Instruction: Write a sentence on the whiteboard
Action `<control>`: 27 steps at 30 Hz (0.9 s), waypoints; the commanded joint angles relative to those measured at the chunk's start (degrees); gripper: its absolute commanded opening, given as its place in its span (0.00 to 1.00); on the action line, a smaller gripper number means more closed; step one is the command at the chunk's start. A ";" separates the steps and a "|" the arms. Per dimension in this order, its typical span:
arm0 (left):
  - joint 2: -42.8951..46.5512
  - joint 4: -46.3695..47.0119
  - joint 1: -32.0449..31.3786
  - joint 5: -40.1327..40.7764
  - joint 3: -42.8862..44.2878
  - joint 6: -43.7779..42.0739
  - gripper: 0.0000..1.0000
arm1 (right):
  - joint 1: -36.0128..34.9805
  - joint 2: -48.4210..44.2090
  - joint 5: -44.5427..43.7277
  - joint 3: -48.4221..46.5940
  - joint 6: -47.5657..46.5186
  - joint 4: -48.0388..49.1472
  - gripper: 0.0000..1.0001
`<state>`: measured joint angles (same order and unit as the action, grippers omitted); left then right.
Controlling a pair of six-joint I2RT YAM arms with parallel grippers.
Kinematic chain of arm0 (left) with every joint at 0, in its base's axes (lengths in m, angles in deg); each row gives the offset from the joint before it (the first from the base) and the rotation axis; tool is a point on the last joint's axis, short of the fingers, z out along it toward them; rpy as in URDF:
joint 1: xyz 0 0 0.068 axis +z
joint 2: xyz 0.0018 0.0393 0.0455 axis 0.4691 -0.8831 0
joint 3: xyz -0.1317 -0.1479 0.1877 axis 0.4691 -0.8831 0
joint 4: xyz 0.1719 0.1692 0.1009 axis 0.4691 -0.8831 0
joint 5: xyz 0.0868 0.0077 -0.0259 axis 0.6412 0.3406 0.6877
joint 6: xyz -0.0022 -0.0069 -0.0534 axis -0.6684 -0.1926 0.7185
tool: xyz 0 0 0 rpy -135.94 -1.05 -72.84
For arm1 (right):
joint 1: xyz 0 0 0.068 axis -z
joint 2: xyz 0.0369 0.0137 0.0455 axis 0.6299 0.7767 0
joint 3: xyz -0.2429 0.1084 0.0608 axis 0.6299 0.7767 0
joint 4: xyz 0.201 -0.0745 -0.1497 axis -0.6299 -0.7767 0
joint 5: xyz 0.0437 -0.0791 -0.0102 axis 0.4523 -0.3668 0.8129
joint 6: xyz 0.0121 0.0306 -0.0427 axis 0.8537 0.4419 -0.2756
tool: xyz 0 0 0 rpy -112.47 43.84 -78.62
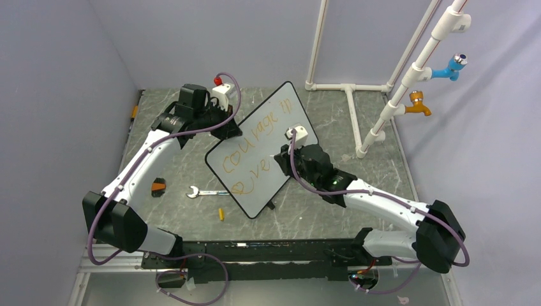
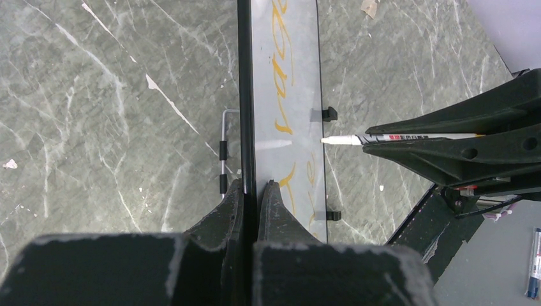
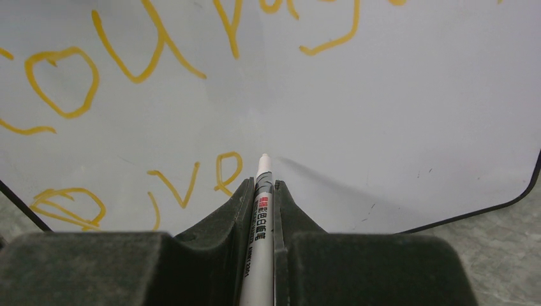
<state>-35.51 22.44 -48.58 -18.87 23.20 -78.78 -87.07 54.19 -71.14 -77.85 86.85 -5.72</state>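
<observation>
On the grey surface (image 1: 332, 108), one whiteboard (image 1: 263, 191) sits propped, its edge pinched tight by the left hand (image 2: 252, 191). The sentence (image 1: 252, 143), two orange rows, reads "courage is" above a heart and "ve". The right hand (image 3: 263, 185) clamps one marker (image 3: 261, 223), tip at the board. One wrench (image 1: 203, 192) lies nearby.

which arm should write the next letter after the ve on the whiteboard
Right. The right gripper is shut on the marker, whose tip points at the whiteboard beside the last letters of the sentence. The left gripper is shut on the whiteboard's edge, steadying it.
</observation>
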 commanded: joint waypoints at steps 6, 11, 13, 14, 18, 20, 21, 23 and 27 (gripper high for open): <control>0.75 -1.19 -0.14 7.85 -0.61 -7.43 0.00 | 1.03 3.88 1.32 -5.35 -1.26 4.72 0.00; 0.72 -1.05 -0.14 7.71 -0.67 -7.46 0.00 | 1.47 5.10 1.65 -4.92 -1.14 5.27 0.00; 0.66 -1.25 -0.14 7.69 -0.48 -7.46 0.00 | 1.57 5.16 1.78 -4.00 -0.91 5.42 0.00; 0.70 -1.29 -0.10 7.69 -0.50 -7.46 0.00 | 1.55 5.11 1.82 -3.53 -0.74 5.51 0.00; 1.22 -0.83 -0.10 7.95 -0.84 -7.37 0.00 | 1.71 4.75 1.92 -1.10 0.27 5.90 0.00; 1.11 -1.20 -0.12 7.82 -0.63 -7.49 0.00 | 1.71 4.51 1.92 0.46 1.05 6.19 0.00; 1.09 -1.21 -0.12 7.78 -0.60 -7.44 0.00 | 1.69 4.43 1.98 1.05 1.46 6.25 0.00; 1.27 -1.08 -0.14 7.93 -0.71 -7.44 0.00 | 1.68 3.99 2.16 2.45 2.28 6.54 0.00; 1.28 -1.06 -0.13 7.83 -0.66 -7.37 0.00 | 1.66 2.70 2.25 4.56 3.41 6.75 0.00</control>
<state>-35.51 22.17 -48.58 -18.76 23.20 -78.78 -85.46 57.73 -70.16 -75.60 88.16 0.05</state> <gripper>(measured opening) 0.054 0.135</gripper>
